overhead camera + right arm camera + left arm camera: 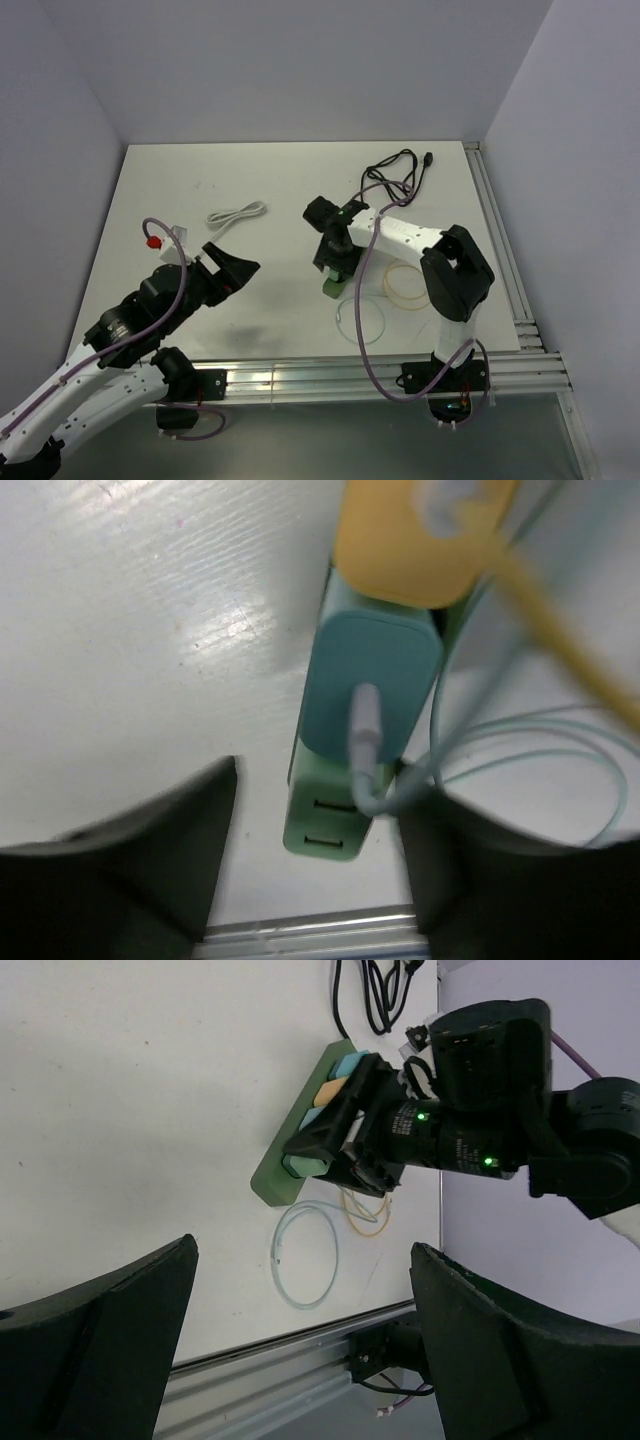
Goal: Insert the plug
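Note:
A green power strip [322, 835] lies on the white table, also seen as the green strip [272, 1175] in the left wrist view. A teal plug [375, 685] sits in it, its pale cable curling off to the right, and a yellow plug [420, 540] sits just beyond it. My right gripper [315, 870] hangs directly over the strip's near end [331, 289], its jaws open on either side of the teal plug and holding nothing. My left gripper [300, 1340] hovers wide open and empty, well to the left [235, 270].
A pale teal cable loop [305, 1255] and a yellow cable loop [368, 1215] lie by the strip's near end. A black cable [400, 175] is coiled at the back right, a white cable [237, 214] at the back left. Aluminium rails [300, 380] edge the table.

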Tool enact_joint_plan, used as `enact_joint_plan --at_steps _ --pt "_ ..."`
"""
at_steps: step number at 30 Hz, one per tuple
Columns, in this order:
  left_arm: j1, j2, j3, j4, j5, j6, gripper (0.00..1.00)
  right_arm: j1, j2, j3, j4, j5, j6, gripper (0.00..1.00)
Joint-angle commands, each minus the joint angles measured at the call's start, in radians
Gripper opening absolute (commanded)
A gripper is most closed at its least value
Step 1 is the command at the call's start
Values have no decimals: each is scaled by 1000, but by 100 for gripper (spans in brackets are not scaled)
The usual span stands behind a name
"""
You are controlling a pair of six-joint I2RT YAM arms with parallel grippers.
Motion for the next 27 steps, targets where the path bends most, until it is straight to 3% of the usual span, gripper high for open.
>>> enact_joint_plan --at_steps 1,7,14,20,22,25,26,27 --pt "-1 37 58 -13 4 31 93 45 8 -6 69 81 -103 77" --pt "-1 52 59 -36 33 6 93 73 -78 -17 74 123 -116 81" --pt "-1 37 19 -51 51 -13 94 198 -257 -53 124 193 -111 82" --pt "-1 75 -31 -1 191 -6 97 275 -599 -406 489 281 -106 84" --pt "-1 100 -74 53 248 5 98 319 -714 -563 636 345 -88 84" --pt "5 115 -171 232 416 5 100 353 -800 -681 704 287 -111 84" --pt "12 115 -245 324 538 2 99 360 -819 -707 710 267 -117 84" --pt "17 111 -293 523 618 -12 99 370 -875 -742 797 229 -138 83"
